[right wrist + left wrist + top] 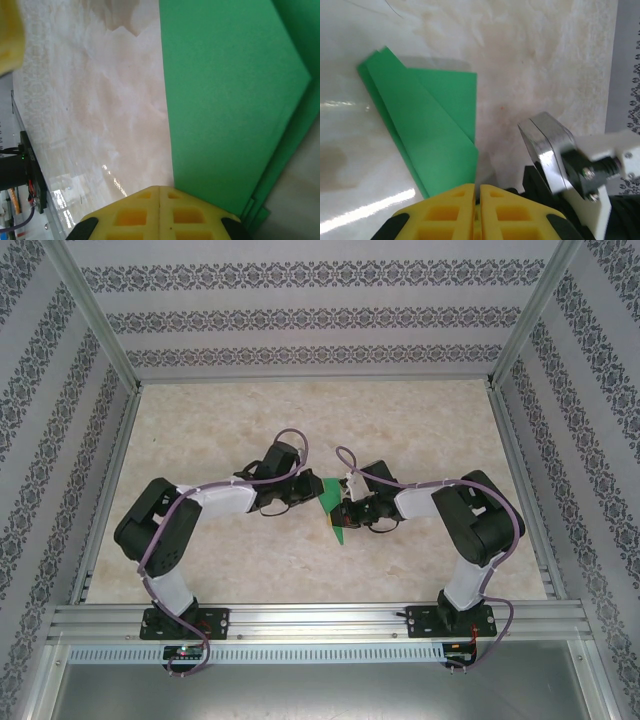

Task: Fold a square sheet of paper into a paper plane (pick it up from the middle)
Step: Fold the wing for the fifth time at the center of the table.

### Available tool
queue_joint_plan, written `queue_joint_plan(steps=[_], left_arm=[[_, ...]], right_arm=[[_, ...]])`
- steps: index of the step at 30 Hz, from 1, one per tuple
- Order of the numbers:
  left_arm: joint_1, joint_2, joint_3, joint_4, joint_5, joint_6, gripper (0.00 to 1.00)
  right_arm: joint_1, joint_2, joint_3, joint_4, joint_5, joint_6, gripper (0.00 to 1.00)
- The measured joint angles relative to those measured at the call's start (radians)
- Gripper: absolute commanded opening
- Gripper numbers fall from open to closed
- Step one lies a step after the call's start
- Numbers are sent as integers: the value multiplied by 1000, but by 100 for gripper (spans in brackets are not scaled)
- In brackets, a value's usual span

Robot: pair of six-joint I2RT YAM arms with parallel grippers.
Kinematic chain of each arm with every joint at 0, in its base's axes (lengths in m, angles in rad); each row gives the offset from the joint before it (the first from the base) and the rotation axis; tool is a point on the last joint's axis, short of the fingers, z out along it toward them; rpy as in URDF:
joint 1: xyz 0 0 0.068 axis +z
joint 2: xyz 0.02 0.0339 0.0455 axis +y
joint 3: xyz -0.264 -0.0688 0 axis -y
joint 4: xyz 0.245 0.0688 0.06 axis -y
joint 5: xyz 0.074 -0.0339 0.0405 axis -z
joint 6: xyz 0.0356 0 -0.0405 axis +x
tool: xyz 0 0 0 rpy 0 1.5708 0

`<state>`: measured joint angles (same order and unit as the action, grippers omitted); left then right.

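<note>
top cam fixed high behind both arm bases, looks down over whole table (300, 420), far. wrist cams sit behind left gripper (477, 195) and right gripper (159, 196), looking past fingertips, very close. all three share folded green paper (335, 505).

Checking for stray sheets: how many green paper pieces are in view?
1. One folded green paper at the middle of the table, pinched in the right claw. The arms above it could hide another piece.
</note>
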<state>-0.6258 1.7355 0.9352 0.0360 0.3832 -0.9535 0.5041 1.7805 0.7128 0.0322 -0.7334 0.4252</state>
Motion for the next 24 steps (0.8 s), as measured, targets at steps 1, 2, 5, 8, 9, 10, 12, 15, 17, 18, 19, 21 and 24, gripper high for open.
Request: queue_joint_plan(steps=[1, 2, 5, 8, 9, 10, 12, 15, 17, 18, 19, 21, 24], left_arm=[[-9, -12, -6, 0, -12, -7, 13], [-16, -24, -11, 0, -23, -13, 13], [-27, -63, -34, 1, -55, -29, 13], [-29, -86, -57, 4, -79, -44, 13], [-29, -88, -61, 4, -84, -48, 13], [-30, -87, -63, 4, -87, -51, 12], [-30, -83, -63, 10, -87, -51, 12], [-30, -50, -48, 23, -87, -51, 12], [-29, -5, -20, 22, -84, -51, 11], [-29, 22, -1, 20, -80, -50, 10], [-29, 51, 23, 18, -77, -50, 10], [-28, 91, 57, 14, -75, -47, 10], [-16, 121, 79, 21, -51, -47, 10]], right_arm=[[0, -1, -1, 2, 2, 0, 0], [0, 0, -1, 2, 2, 0, 0], [0, 0, -2, 3, 2, 0, 0], [0, -1, -2, 5, 0, 0, 0], [0, -1, -2, 6, -1, 0, 0], [0, 0, -2, 6, -1, 0, 0], [0, 0, -3, 6, -1, 0, 0], [0, -1, -5, 10, -1, 0, 0], [0, -1, -5, 10, -1, 2, 0], [0, -1, -4, 10, 0, 2, 0], [0, 0, -4, 10, 0, 2, 0], [0, -1, -4, 10, 1, 2, 0], [0, -2, -6, 11, 3, 3, 0]])
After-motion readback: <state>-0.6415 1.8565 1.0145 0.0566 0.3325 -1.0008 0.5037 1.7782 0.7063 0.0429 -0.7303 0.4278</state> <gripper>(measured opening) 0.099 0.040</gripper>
